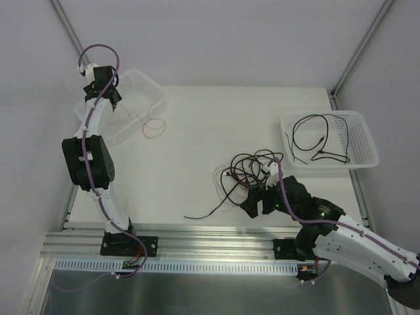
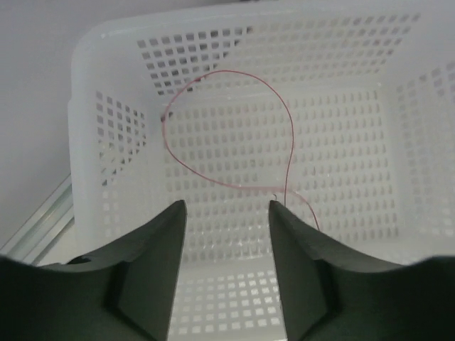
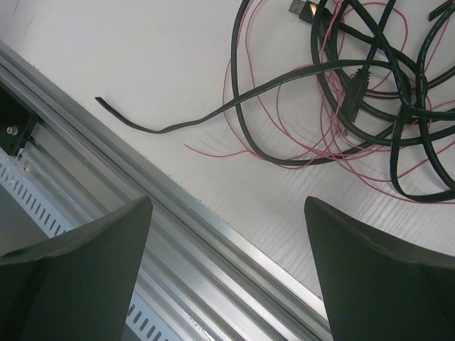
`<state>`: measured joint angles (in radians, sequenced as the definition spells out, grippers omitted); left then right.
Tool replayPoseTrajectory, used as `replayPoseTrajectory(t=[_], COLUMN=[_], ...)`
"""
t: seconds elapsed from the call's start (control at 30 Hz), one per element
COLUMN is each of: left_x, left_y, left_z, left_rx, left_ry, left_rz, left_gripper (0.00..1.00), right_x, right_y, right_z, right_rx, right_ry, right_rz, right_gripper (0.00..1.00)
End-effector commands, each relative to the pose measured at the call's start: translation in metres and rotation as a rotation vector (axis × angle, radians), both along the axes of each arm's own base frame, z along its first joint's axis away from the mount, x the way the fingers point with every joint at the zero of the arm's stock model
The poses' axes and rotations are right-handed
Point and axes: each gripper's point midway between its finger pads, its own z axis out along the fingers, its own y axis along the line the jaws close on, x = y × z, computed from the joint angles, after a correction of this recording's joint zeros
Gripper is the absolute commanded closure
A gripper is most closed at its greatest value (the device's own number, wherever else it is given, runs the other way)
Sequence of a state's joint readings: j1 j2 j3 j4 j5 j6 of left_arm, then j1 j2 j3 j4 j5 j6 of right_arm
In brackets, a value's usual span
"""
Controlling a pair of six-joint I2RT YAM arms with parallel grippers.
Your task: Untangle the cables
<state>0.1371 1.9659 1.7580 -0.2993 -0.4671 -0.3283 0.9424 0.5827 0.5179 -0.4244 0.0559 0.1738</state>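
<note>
the right arm (image 1: 354,239) stretches low from the near edge, and the right jaws stand wide with nothing between them, over the aluminium rail (image 3: 213,234) and the front strip of the white table (image 1: 216,125). the left arm (image 1: 92,164) reaches to the far left corner, where the left jaws hang partly parted and empty above the left basket (image 2: 106,50). a red wire (image 2: 220,71) curls on that basket's mesh floor. the right basket (image 1: 364,141), at the table's right edge, holds a looped black cable (image 1: 331,155). the tangle of cables (image 1: 246,172), black cords knotted with thin red wires, lies on the table just ahead of the right jaws. one black loose end (image 3: 163,130) trails from it toward the rail, and a usb plug (image 3: 302,8) shows at its left side.
</note>
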Motion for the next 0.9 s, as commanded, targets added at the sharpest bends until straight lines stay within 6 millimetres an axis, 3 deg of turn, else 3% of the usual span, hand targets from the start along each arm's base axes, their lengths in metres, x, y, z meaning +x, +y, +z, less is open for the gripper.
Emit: replayPoseTrajectory(t=[0.0, 0.03, 0.07, 0.13, 0.17, 0.23, 0.27, 0.4, 0.6, 0.7, 0.87], left_x=[-0.018, -0.022, -0.030, -0.042, -0.050, -0.059, -0.066, -0.078, -0.078, -0.071, -0.048], left_y=[-0.025, -0.033, -0.047, -0.064, -0.085, -0.106, -0.126, -0.161, -0.160, -0.149, -0.151], left_z=[0.037, 0.034, 0.016, 0.019, 0.003, 0.005, -0.008, -0.026, -0.069, -0.082, -0.087], left_rx=[-0.074, -0.104, -0.139, -0.162, -0.174, -0.155, -0.148, -0.113, -0.033, 0.016, 0.033], left_ry=[-0.096, -0.098, -0.060, -0.065, -0.028, -0.024, 0.010, 0.034, 0.083, 0.097, 0.070], left_rz=[-0.083, -0.101, -0.140, -0.185, -0.225, -0.283, -0.325, -0.391, -0.332, -0.283, -0.281], left_gripper=[0.50, 0.42, 0.37, 0.25, 0.20, 0.14, 0.09, 0.08, 0.14, 0.16, 0.19], right_x=[0.003, 0.003, 0.003, 0.002, 0.002, 0.002, 0.002, 0.001, 0.000, 0.000, 0.001], right_y=[0.008, 0.008, 0.009, 0.008, 0.008, 0.007, 0.007, 0.006, 0.004, 0.002, 0.001], right_z=[0.024, 0.024, 0.025, 0.023, 0.025, 0.023, 0.023, 0.022, 0.021, 0.020, 0.018], right_rx=[0.057, 0.059, 0.065, 0.066, 0.074, 0.076, 0.080, 0.089, 0.099, 0.096, 0.086], right_ry=[-0.031, -0.032, -0.036, -0.033, -0.037, -0.037, -0.037, -0.039, -0.043, -0.043, -0.043], right_rz=[0.007, 0.008, 0.010, 0.006, 0.006, 0.003, 0.001, -0.002, -0.011, -0.012, -0.019], right_gripper=[0.07, 0.07, 0.07, 0.07, 0.07, 0.07, 0.07, 0.07, 0.07, 0.07, 0.07])
